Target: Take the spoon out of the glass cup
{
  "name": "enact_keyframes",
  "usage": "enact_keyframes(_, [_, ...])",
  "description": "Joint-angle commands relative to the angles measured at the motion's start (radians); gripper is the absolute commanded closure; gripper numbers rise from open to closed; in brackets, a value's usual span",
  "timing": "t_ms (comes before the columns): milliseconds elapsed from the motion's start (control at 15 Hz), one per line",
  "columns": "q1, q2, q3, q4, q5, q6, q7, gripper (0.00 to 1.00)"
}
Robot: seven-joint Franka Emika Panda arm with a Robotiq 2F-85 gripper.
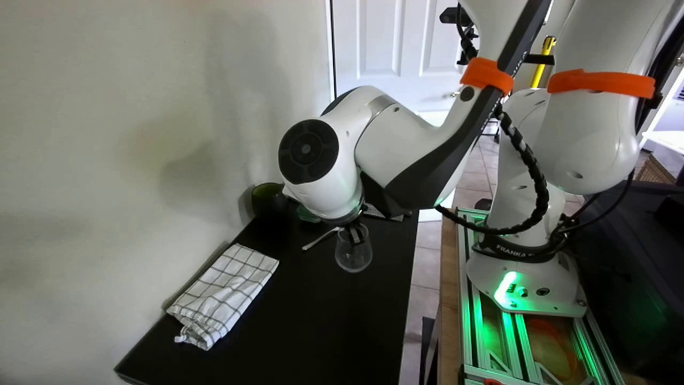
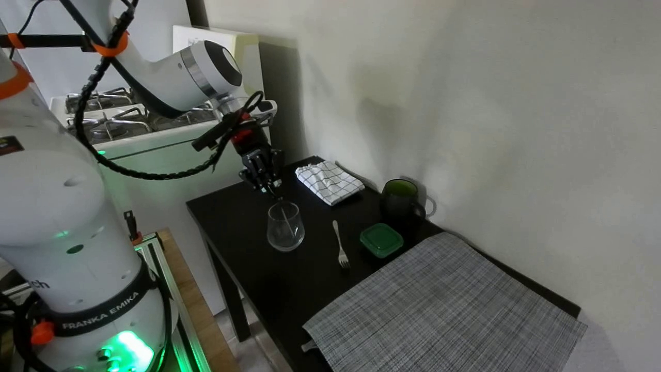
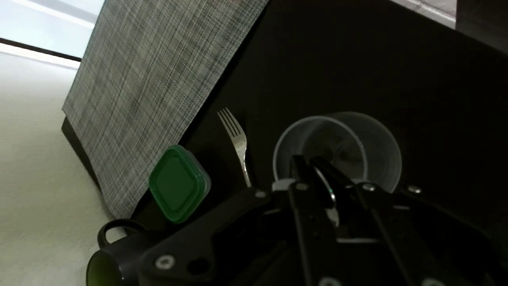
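The spoon (image 3: 331,194), pinched in the end effector (image 3: 309,162), ran steeply down into the glass (image 2: 277,232) near the robot-side edge of the counter (image 2: 284,281).

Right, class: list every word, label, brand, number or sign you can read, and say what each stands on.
"FRANKA EMIKA": on the black band around the robot's base, read in full in an exterior view.
"...ch": end of a word on the white link above it; its start cannot be made out.
The small dark label higher up: too blurred to read.
Marks on the black arm strip: too small to read.
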Motion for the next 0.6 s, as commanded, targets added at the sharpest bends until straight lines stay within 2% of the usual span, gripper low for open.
enact_keyframes(0, [0.013, -0.050, -0.008, -0.015, -0.045, -0.018, 0.032, 0.97])
enact_keyframes(533, [0.039, -0.174, -0.013, -0.016, 0.026, -0.040, -0.049, 0.97])
